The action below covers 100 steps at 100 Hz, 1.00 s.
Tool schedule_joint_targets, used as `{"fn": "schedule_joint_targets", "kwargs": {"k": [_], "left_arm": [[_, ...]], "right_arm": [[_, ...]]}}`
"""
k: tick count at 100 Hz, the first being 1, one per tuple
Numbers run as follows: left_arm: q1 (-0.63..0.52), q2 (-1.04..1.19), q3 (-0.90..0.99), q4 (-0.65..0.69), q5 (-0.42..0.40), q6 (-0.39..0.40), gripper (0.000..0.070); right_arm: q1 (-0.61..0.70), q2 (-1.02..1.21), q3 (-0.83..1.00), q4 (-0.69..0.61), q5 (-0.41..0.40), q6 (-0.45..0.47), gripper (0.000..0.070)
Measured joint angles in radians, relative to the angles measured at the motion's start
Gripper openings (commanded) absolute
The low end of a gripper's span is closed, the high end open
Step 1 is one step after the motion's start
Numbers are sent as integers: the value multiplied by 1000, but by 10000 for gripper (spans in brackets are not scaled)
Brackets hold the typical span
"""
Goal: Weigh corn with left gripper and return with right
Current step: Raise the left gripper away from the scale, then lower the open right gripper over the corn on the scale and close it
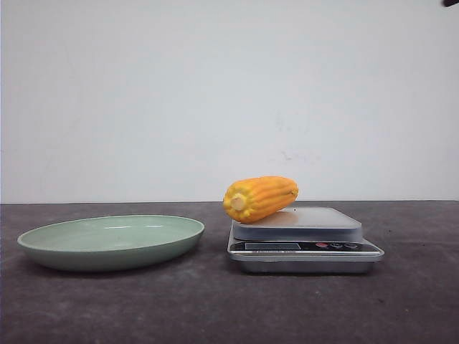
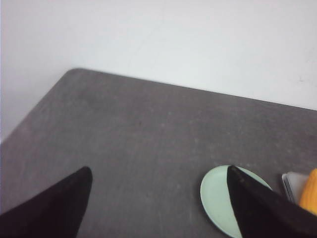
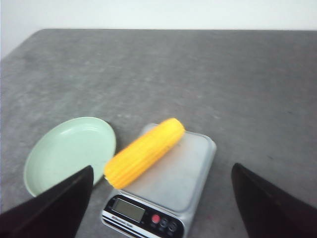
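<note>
The yellow-orange corn point(image 1: 259, 197) lies on its side on the silver kitchen scale point(image 1: 308, 223), its pale cut end over the scale's left edge. It also shows in the right wrist view point(image 3: 143, 152) on the scale point(image 3: 183, 173), and as a sliver at the edge of the left wrist view point(image 2: 310, 192). My right gripper point(image 3: 161, 171) is open and empty, high above the scale. My left gripper point(image 2: 159, 171) is open and empty, high above the table near the plate. Neither gripper shows in the front view.
A pale green shallow plate point(image 1: 111, 240) sits left of the scale; it also shows in the right wrist view point(image 3: 67, 151) and the left wrist view point(image 2: 218, 198). The dark grey table point(image 1: 215, 308) ends at a white wall behind.
</note>
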Motion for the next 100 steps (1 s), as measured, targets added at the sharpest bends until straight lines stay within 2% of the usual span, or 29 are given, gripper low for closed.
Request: {"fn": "schedule_joint_targets", "kwargs": {"k": [18, 28, 44, 59, 73, 87, 100], "left_arm": [[11, -152, -139, -1, 35, -69, 511], [11, -190, -195, -1, 77, -99, 511], [11, -190, -262, -1, 139, -110, 511], [11, -190, -299, -1, 155, -109, 511], [11, -190, -306, -1, 158, -105, 511], [11, -190, -306, -1, 158, -86, 511], [11, -190, -306, -1, 162, -74, 511]], "right_arm": [[98, 93, 0, 93, 41, 23, 572], [166, 173, 14, 124, 101, 42, 621], [251, 361, 108, 123, 195, 57, 632], [301, 550, 214, 116, 285, 70, 633], [311, 700, 273, 112, 300, 107, 638], [315, 805, 291, 109, 321, 144, 689], [315, 874, 291, 109, 328, 175, 690]]}}
